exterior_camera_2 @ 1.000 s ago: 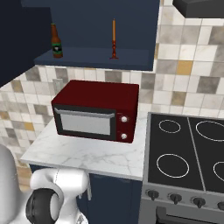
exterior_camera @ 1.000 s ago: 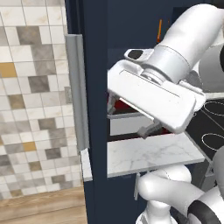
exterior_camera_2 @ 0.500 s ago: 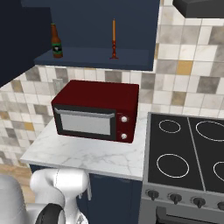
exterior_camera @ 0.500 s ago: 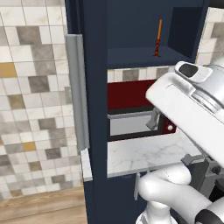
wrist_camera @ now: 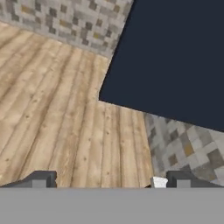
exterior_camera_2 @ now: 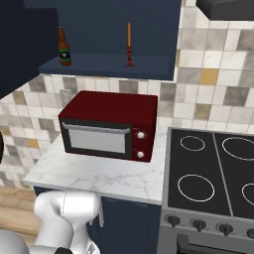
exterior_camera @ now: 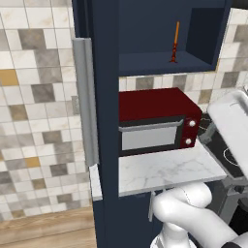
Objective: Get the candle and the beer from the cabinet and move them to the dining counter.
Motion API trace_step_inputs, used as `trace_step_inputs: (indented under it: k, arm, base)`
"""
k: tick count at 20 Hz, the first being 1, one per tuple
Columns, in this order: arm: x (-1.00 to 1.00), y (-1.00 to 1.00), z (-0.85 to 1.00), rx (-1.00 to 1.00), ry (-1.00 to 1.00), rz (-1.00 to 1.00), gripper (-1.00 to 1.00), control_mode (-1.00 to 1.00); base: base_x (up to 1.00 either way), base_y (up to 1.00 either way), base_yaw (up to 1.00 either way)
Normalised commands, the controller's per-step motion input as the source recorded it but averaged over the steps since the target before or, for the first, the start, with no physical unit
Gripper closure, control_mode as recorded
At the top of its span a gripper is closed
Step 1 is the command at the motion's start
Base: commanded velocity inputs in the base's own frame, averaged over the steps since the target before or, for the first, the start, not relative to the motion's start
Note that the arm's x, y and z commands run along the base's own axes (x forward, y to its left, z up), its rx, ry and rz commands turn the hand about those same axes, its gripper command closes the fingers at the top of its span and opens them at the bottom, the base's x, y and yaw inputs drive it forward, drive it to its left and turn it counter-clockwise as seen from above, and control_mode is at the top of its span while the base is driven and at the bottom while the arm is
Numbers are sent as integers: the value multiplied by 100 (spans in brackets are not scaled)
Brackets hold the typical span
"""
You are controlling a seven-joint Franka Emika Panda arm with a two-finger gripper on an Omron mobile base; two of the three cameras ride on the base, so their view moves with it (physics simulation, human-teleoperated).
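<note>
The cabinet [exterior_camera: 145, 29] stands open, its door edge-on with a long silver handle [exterior_camera: 85, 101]. On its shelf the candle [exterior_camera_2: 129, 44], a thin orange stick on a dark holder, stands right of the beer [exterior_camera_2: 63, 47], a brown bottle. From the left base view the candle [exterior_camera: 175, 42] shows too; the door hides the beer there. My gripper [wrist_camera: 113, 181] is open, its fingertips [wrist_camera: 39, 179] wide apart with nothing between them, pointing down at wooden floor and a navy panel [wrist_camera: 175, 57]. The dining counter is out of view.
A red microwave [exterior_camera_2: 109, 124] sits on a small marble worktop [exterior_camera_2: 99, 173] under the shelf. A black stove [exterior_camera_2: 213, 173] lies to its right, under a range hood [exterior_camera_2: 223, 7]. Tiled wall [exterior_camera: 34, 121] lies left of the door.
My arm has swung down and to the right out of the middle of the left base view, uncovering the microwave and the candle. The jaws have stayed wide apart.
</note>
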Motion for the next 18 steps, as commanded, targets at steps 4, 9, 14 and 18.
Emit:
trace_step_inputs:
  k: [4,9,14,18]
  arm:
    - [26,-2,0,2,0,-53,-100,-100]
    - [45,-3,0,2,0,-49,-100,-100]
    - [44,-27,0,4,0,-25,-100,-100]
    - [47,-37,0,7,0,-9,-100,-100]
  base:
    - [0,0,0]
    - [0,0,0]
    - [0,0,0]
    - [0,0,0]
